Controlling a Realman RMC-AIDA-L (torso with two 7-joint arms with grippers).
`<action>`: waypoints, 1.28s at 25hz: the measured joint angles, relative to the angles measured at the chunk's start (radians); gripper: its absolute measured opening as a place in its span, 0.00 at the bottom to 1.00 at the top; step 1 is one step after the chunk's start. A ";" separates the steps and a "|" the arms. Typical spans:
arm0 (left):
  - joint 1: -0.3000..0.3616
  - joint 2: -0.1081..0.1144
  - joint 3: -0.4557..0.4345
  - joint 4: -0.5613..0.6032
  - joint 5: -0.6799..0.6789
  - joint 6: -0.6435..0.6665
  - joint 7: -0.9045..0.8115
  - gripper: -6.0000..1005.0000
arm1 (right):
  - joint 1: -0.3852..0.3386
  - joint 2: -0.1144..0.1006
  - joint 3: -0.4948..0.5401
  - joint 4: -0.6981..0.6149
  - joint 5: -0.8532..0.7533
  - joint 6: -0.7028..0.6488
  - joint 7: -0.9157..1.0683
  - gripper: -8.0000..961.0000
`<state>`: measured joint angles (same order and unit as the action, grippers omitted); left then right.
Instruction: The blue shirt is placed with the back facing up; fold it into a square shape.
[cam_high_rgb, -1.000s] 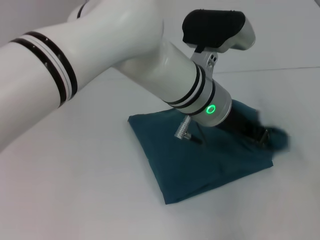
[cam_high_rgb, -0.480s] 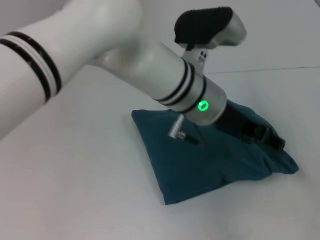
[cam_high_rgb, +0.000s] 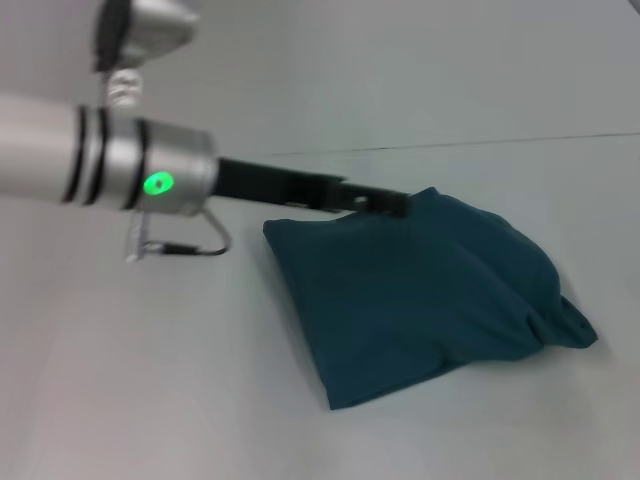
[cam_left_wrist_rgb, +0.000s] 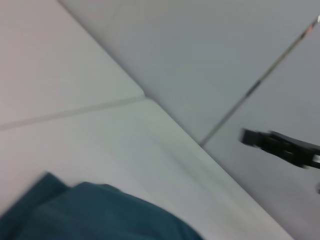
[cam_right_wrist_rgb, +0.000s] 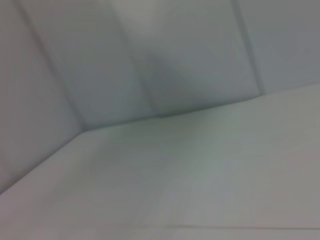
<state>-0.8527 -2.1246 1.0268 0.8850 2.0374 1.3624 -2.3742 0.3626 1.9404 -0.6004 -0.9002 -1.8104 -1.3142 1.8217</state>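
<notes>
**Left gripper at the far edge of the folded shirt**

The left gripper (cam_high_rgb: 385, 203), a slim black tool, is at the far edge of the blue shirt (cam_high_rgb: 420, 290), a dark teal-blue short-sleeved T-shirt of soft matte cloth. Its tip is blurred, so I cannot tell if it is wide or narrow, but it is not pinching cloth, and I cannot tell if it touches the shirt or only hangs just above that edge.

The relation that matters: the shirt lies nearer than the gripper tip, toward the robot's body. The shirt is already a compact, roughly four-sided bundle on the white table (cam_high_rgb: 150, 400). Its long axis runs from the far left corner to the near right corner, where some loose cloth sticks out. The left arm is clearly the nearer one.

The left arm (cam_high_rgb: 110, 165) reaches in almost level from the left of the shirt, with the forearm low and a green light on the wrist. The left wrist view shows a corner of the shirt (cam_left_wrist_rgb: 95, 212) below the camera.

The right gripper is not visible; its wrist view shows only table and wall.

I judge the folding is nearly finished, and only the loose corner may need tidying.
</notes>
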 joint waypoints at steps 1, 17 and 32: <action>0.036 0.000 -0.034 0.009 0.000 0.019 0.054 0.95 | 0.006 0.006 -0.002 -0.045 -0.031 -0.052 0.023 0.01; 0.377 -0.033 -0.293 0.006 -0.139 0.067 0.552 0.94 | 0.153 0.151 -0.216 -0.060 -0.295 -0.107 -0.218 0.01; 0.383 -0.035 -0.323 0.000 -0.146 0.106 0.549 0.93 | 0.203 0.151 -0.266 0.104 -0.513 0.092 -0.170 0.01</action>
<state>-0.4693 -2.1599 0.7040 0.8846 1.8913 1.4683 -1.8255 0.5658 2.0911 -0.8659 -0.7967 -2.3231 -1.2225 1.6518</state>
